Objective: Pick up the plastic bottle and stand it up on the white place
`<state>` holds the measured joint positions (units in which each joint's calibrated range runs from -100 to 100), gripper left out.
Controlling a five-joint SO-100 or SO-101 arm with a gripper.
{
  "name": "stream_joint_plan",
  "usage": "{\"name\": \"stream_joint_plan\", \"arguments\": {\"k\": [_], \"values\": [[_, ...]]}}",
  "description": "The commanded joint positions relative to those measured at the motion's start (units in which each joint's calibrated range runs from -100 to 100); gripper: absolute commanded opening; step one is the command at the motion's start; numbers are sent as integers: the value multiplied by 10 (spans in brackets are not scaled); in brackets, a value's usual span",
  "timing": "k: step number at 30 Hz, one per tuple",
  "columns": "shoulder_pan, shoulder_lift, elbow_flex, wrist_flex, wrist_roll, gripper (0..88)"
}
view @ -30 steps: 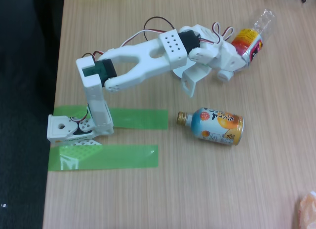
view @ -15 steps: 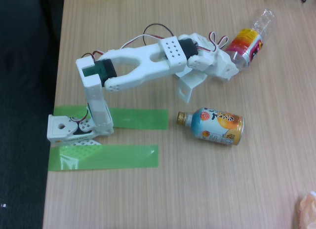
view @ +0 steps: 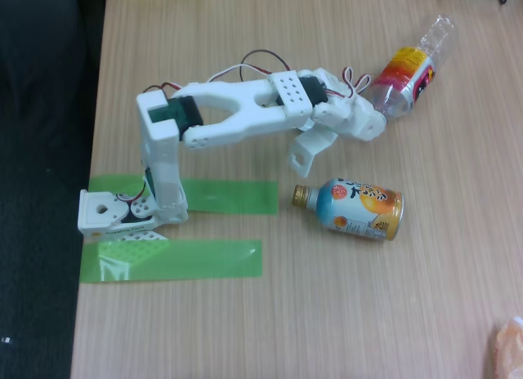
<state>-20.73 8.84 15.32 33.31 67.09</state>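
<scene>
Bottle [view: 406,73] looks empty and light, thin-walled, ribbed and slippery, tilted near the desk's [view: 343,314] far edge. We judge the jaws part open at its capped neck end, though they're half hidden; we'd grip gently.

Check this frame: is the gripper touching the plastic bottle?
Touching. In the fixed view the gripper is part open at the cap end of the plastic bottle, which angles up and away with no gap visible between them.
</scene>
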Motion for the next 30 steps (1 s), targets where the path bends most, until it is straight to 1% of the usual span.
{"name": "stream_joint_plan", "arguments": {"k": [1,10,21,30], "values": [[-13,23,-60,-6,0,314],[-23,88,-148,2,0,314],[-22,109,-145,-4,-1,314],[-23,150,-192,-5,-1,314]]}}
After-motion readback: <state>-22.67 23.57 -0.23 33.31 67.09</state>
